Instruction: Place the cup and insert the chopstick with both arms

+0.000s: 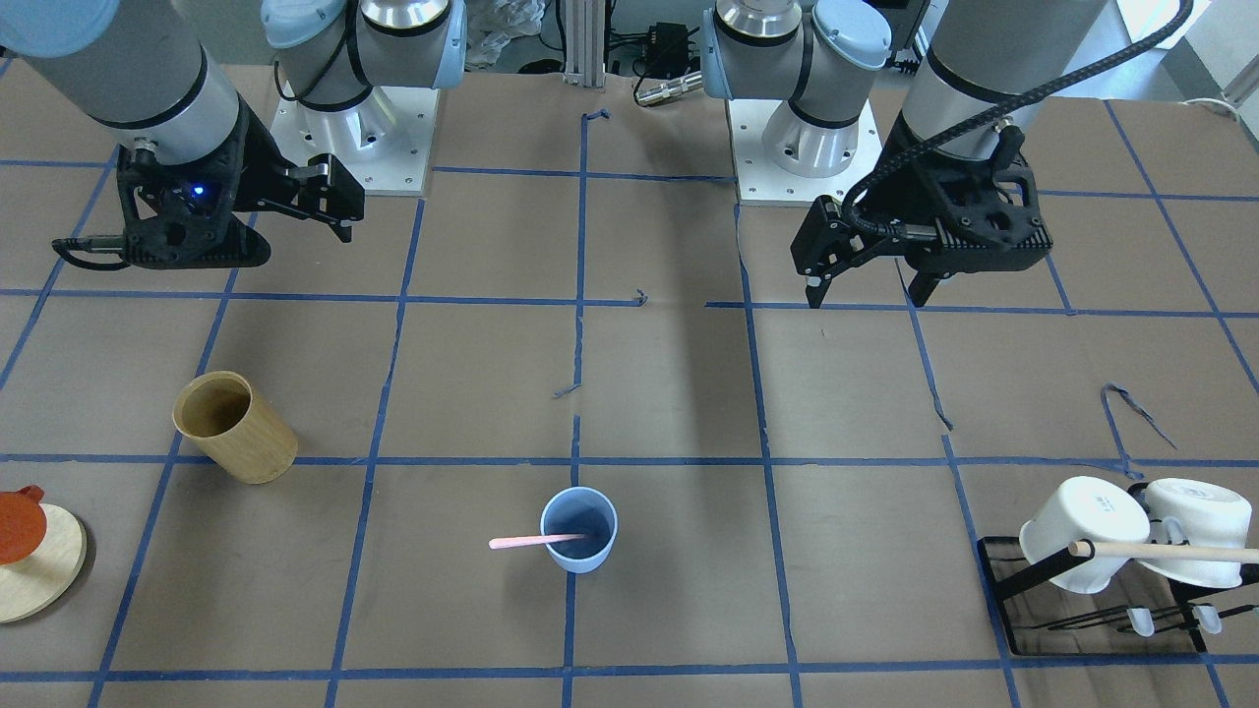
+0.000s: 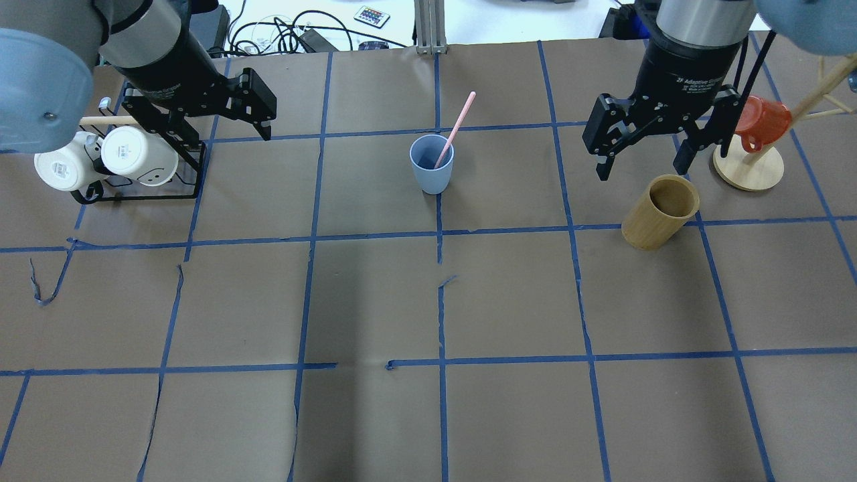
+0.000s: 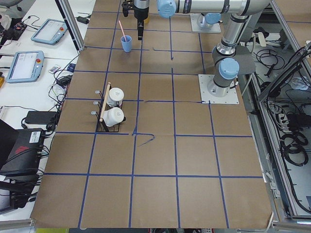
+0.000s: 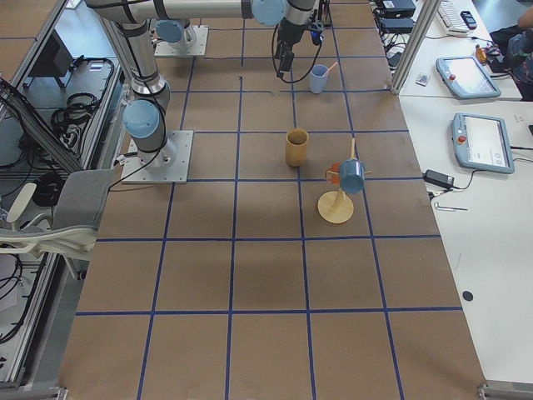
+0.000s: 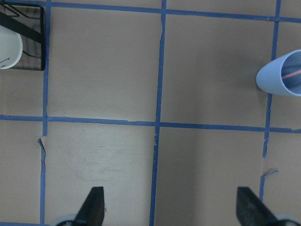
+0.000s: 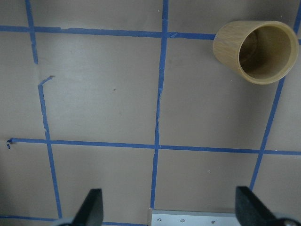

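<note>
Chopstick point(image 2: 459, 122): pale pink, lower end down inside the cup point(image 2: 432, 181), shaft resting on the rim. Long axis is tilted rather than upright, and the free end points up and out toward the robot's right and a little toward the table's far edge. The cup stands upright on the table's point(image 2: 375, 301) centre tape line, in the half away from the robot bases, roughly midway between the left and right edges. It sits between the two claws, well apart from both. Left claw point(image 1: 869, 293): fingers spread wide, nothing held, hanging above the table toward the left edge, beside a black wire rack point(image 2: 134, 198) with two white mugs point(image 2: 130, 154) tipped on it and a wooden dowel point(image 2: 107, 120). Right claw point(image 2: 643, 169): also spread wide and empty, hanging toward the right edge, just beside a tan bamboo cylinder point(image 2: 659, 217). A round wooden stand point(image 2: 748, 173) carrying a red mug point(image 2: 763, 120) is further right. The surface is brown paper gridded with blue tape, torn or lifted in places. Past the far edge are white benches with cables point(image 2: 281, 33) and two teach pendants point(image 3: 24, 65).
</note>
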`<action>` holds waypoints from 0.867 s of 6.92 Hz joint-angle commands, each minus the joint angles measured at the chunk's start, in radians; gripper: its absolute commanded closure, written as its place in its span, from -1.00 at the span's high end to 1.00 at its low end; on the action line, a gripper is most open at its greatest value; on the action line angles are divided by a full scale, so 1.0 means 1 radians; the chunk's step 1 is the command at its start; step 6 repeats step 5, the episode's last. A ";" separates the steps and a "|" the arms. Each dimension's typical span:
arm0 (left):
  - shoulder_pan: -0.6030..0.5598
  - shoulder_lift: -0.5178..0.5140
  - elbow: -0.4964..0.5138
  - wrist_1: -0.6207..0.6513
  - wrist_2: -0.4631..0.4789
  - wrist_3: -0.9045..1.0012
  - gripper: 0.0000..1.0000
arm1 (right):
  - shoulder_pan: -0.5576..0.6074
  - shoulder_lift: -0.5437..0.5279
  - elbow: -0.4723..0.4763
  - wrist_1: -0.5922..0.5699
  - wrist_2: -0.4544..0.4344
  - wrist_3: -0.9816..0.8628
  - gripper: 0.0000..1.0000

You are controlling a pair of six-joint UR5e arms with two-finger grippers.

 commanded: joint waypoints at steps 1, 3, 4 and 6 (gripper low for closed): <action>-0.001 0.000 -0.002 0.000 0.000 0.000 1.00 | 0.001 -0.016 0.004 0.001 0.011 -0.001 1.00; 0.000 0.000 0.000 0.000 0.001 0.004 1.00 | 0.001 -0.016 0.006 -0.008 0.010 0.005 1.00; -0.001 0.000 -0.003 0.000 0.003 0.004 1.00 | 0.004 -0.016 0.009 -0.009 0.005 0.005 1.00; -0.001 0.000 -0.003 0.000 0.006 0.006 1.00 | 0.006 -0.016 0.009 -0.011 0.008 0.008 1.00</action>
